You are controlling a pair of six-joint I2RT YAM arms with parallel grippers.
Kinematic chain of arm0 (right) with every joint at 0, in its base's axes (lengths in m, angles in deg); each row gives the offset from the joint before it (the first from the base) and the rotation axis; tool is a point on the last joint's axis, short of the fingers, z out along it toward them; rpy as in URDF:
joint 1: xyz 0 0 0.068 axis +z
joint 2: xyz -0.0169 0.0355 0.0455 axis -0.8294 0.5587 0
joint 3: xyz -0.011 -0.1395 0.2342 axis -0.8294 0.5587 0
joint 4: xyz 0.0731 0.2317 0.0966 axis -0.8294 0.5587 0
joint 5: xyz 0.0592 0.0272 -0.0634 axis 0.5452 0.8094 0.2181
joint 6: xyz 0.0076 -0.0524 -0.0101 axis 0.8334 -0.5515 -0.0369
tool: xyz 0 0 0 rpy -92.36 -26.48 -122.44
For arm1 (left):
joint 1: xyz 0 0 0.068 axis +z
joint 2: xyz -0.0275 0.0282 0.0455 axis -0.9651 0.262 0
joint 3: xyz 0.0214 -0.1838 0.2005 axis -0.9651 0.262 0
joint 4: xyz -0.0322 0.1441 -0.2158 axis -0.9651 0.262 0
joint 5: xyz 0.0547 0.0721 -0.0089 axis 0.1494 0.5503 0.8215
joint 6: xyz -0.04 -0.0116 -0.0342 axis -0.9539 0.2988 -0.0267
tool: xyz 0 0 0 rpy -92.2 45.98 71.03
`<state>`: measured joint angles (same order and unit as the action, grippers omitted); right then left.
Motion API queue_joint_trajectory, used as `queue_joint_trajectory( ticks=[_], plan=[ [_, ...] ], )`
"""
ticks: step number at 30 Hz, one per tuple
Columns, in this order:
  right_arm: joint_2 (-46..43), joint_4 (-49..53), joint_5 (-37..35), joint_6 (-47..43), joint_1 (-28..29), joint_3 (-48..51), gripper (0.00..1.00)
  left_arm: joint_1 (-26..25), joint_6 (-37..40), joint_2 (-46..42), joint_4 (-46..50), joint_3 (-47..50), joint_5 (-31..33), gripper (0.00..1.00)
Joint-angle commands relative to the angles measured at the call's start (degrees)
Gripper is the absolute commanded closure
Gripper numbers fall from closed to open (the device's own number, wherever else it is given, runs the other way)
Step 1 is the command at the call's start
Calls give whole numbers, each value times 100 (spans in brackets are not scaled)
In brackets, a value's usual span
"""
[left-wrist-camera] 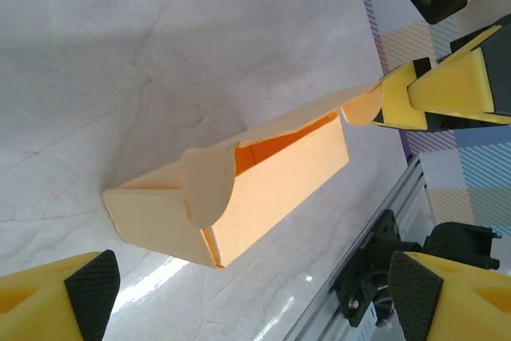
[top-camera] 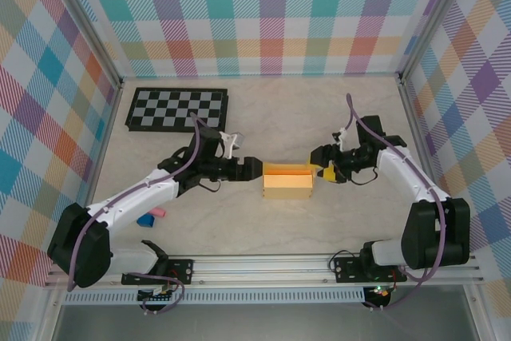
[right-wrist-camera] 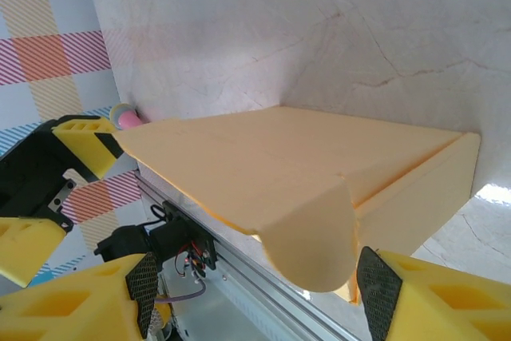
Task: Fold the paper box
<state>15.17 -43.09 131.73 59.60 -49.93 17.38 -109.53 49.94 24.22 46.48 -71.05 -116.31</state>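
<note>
The paper box (top-camera: 287,181) is a small yellow-orange card box lying mid-table with its long lid partly raised. My left gripper (top-camera: 254,168) stands open at the box's left end; in the left wrist view the box (left-wrist-camera: 239,189) lies just ahead of the open left gripper (left-wrist-camera: 255,301), a rounded end flap curling over the near end. My right gripper (top-camera: 319,172) is at the box's right end. In the right wrist view the lid (right-wrist-camera: 279,165) slopes above the open right gripper (right-wrist-camera: 259,293), and a rounded flap (right-wrist-camera: 319,245) hangs between the jaws, near the right pad (right-wrist-camera: 377,281).
A black-and-white checkerboard (top-camera: 177,109) lies at the back left. Small pink and blue objects (top-camera: 152,216) sit near the left arm. An aluminium rail (top-camera: 263,265) runs along the near edge. Plaid walls enclose the table.
</note>
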Motion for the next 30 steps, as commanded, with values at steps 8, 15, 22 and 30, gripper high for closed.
queue_joint_trajectory(
  ticks=[8, 15, 22, 30],
  plan=[
    [115, 261, 24, -177, 18, -526, 30, 10, -218, 583, -867, -279, -451, 15],
    [198, -83, 320, 14, 35, -312, 31, -116, -461, 810, -1334, -319, -549, 16],
    [159, -238, 469, 150, 65, -202, 32, -247, -532, 910, -1484, -404, -690, 18],
    [12, -282, 497, 244, 92, -66, 34, -385, -546, 727, -1359, -153, -643, 21]
  ],
)
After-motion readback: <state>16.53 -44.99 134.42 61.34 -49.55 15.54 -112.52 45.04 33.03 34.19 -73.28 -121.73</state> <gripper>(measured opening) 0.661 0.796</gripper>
